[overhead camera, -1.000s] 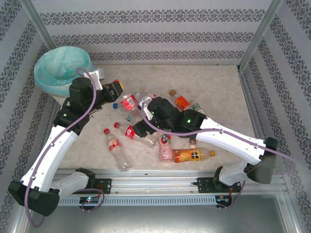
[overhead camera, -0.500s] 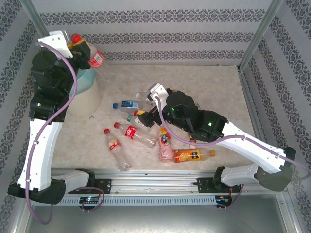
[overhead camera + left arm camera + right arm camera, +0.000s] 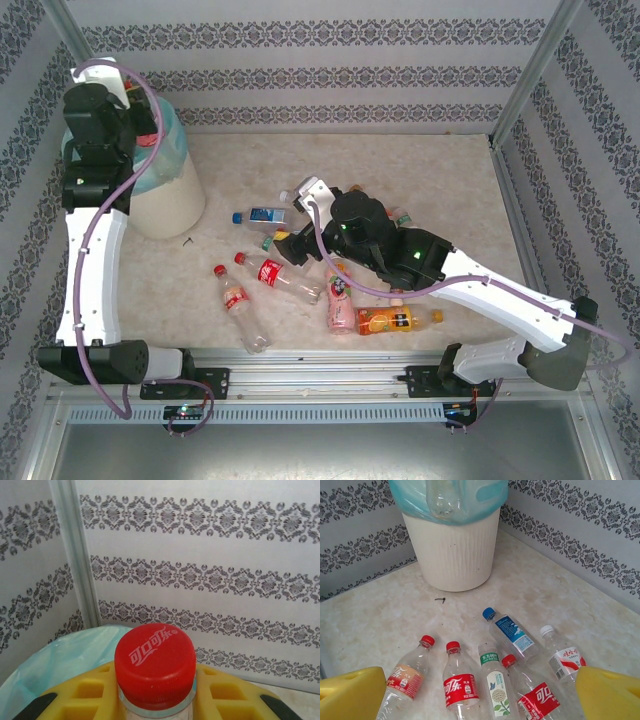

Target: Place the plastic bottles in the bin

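A red-capped bottle (image 3: 155, 665) is clasped by the left fingers (image 3: 80, 697) above the bin (image 3: 60, 657) (teal-lined); the right fingers (image 3: 350, 692) are spread over bottles (image 3: 460, 685) on the desk (image 3: 380, 605).

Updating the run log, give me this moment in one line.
left gripper: shut on bottle, above bin | right gripper: open, over loose bottles

White walls (image 3: 330, 60) with grey damask bands surround a mottled beige tabletop (image 3: 440, 190).
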